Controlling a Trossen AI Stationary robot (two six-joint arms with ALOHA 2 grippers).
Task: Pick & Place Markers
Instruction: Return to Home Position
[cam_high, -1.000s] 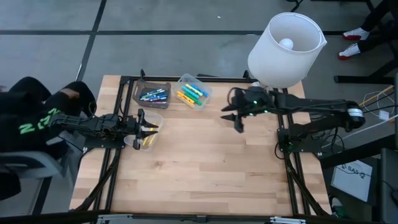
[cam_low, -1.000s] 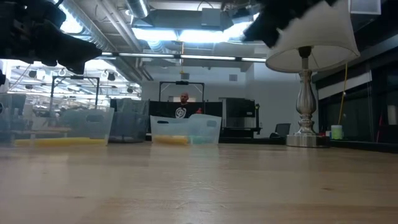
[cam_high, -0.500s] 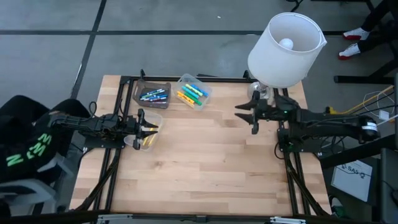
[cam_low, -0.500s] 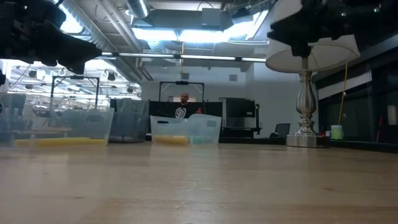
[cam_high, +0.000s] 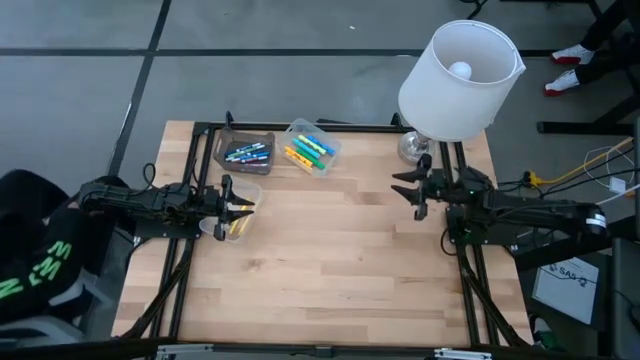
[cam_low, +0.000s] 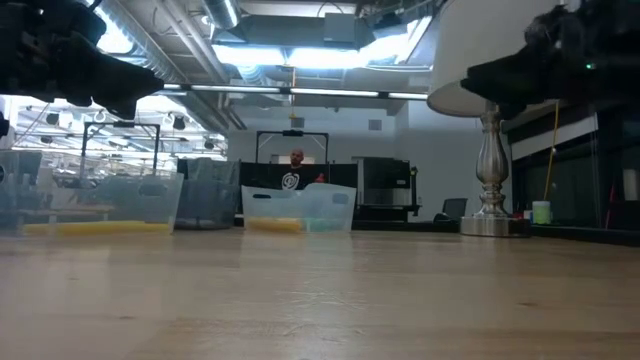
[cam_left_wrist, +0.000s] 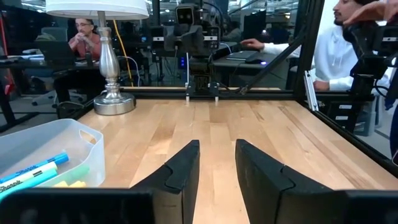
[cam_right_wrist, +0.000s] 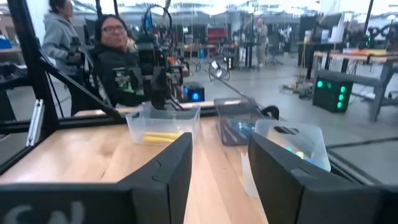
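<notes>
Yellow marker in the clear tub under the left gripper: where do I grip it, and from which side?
Take a yellow marker at mid-barrel, coming straight down from above, fingers set across its length. The markers lie flat in the clear tub, so its walls block any side approach. The left gripper, open over that tub, looks best placed. The right gripper is off by the lamp.
</notes>
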